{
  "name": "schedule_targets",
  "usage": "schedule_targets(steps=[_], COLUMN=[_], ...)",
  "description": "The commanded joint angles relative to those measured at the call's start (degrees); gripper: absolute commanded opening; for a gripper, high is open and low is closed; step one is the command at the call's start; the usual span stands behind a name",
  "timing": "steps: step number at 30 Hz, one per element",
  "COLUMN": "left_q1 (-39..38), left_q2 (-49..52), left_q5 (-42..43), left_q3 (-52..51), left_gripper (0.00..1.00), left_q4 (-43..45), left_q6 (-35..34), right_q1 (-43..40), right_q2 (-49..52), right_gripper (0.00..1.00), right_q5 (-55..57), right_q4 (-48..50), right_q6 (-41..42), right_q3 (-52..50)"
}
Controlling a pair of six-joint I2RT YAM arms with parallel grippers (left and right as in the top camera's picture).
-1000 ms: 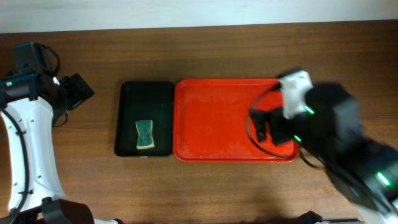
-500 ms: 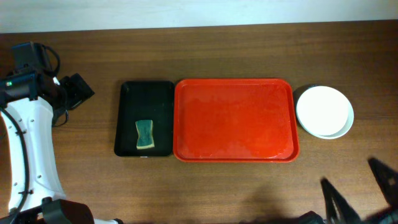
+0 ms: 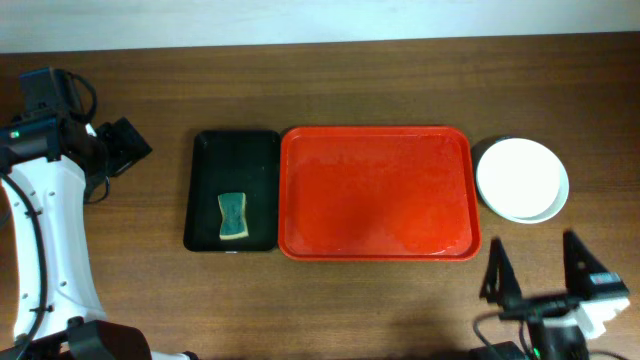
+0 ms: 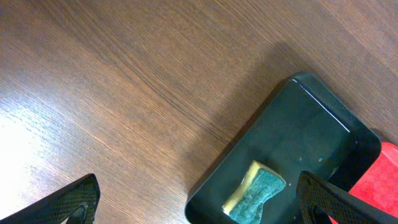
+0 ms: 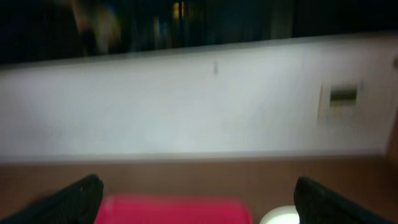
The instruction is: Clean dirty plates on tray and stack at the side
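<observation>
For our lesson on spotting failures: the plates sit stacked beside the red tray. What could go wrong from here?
1. The plates look stacked slightly off-centre, with a lower rim peeking out on one side, so a knock might shift them.
2. The open right end effector is held much higher than that stack, but a careless swing down could clip it.

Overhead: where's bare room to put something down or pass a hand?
Free: the whole floor of the red tray; the table strip behind both trays; wood between left gripper and black tray; the strip in front of the trays. Crowded: black tray sits tight beside red tray; plates sit just off its right rim, right gripper open in front of them.
</observation>
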Motion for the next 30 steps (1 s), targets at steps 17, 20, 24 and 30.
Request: schedule_targets(steps=[17,20,24,30], left_q1=[0.15,0.15,0.15,0.15], left_q2=[0.02,0.02,0.02,0.02], left_q5=[0.42,0.39,0.39,0.39], left_q3=[0.04,0.04,0.04,0.04], left_gripper=[0.99,0.99,0.99,0.99], left_q4=[-0.02,-0.02,-0.02,-0.02], left_q6=[-0.50,-0.50,-0.50,-0.50], right_q1=[-5.46,-5.46,-5.44,-2.64], right_q2=[-0.70,-0.72,-0.72,-0.72], right_gripper=[0.99,0.98,0.98,0.98], right_q5=[-0.55,3.43,4.39,-2.40], right_q4=[39.26,34.77,27.19,19.26], right_q6=[6.69,11.21,8.76,-12.28], right_q3=[-33.09,-34.36,-34.36,-34.36])
